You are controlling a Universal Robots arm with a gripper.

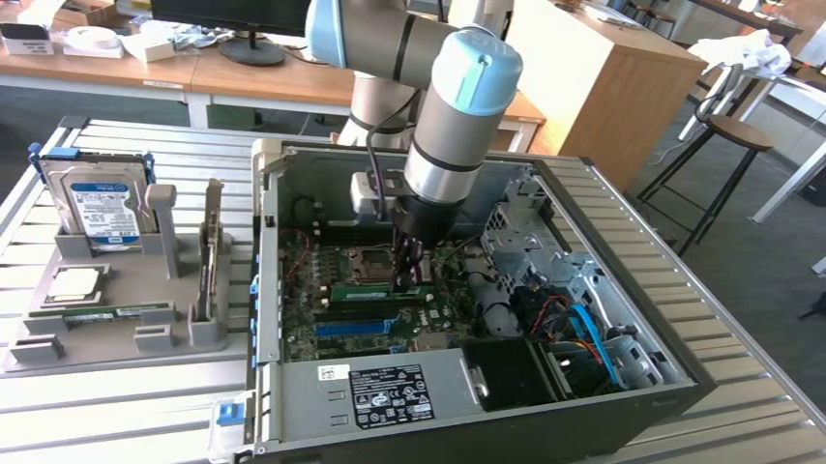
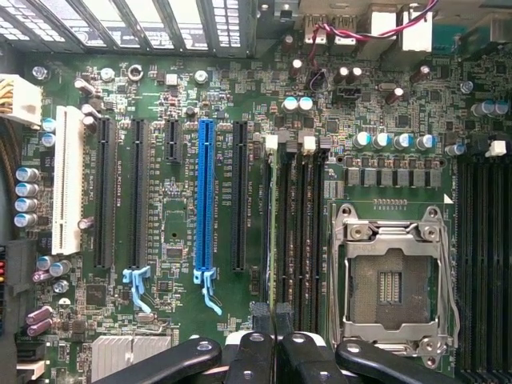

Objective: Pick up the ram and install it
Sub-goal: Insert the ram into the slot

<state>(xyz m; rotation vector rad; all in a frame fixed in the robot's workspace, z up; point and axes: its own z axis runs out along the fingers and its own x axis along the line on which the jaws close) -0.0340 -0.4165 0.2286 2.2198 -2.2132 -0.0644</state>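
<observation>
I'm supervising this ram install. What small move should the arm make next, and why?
Probably a short, straight push down. The shut jaws sit over one end of the thin green ram stick, which stands upright beside the empty silver-framed processor socket. Whether the white end latch has closed cannot be told, so pressing seems safer than lifting away.

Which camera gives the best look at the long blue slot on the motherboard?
The wrist view: the blue slot lies unobstructed, full length, with its latch visible. The exterior view shows it as a short blue strip, seen at a slant.
</observation>
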